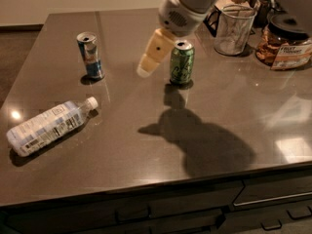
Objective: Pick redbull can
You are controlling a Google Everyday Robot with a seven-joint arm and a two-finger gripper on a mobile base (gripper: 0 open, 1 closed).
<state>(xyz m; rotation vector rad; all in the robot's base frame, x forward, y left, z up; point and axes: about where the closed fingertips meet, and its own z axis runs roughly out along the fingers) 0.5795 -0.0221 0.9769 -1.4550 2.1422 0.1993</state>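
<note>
At the near edge, dark drawers point(273, 199) run under the front lip of the brown bench point(234, 111). On the near left of the bench a clear bottle point(48, 126) with a white label lies on its side, its white cap pointing right and slightly away. Right of it, around the middle of the bench, falls a broad dark shadow point(209, 140) of the arm.

Farther back on the left stands the redbull can point(90, 55), upright, blue and silver, its top open to view, nothing touching it. A green can point(182, 62) stands upright near the centre, well to the right of the redbull can.

The end effector point(146, 67), a cream-coloured part slanting down and to the left, hangs above the bench between the two cans, just left of the green can and well apart from the redbull can. It is wide open. The white arm point(187, 6) carrying it comes in from the far upper right.

At the far right sit a wire mesh cup point(235, 29) and, to its right, a labelled jar point(287, 43) with a dark lid.
</note>
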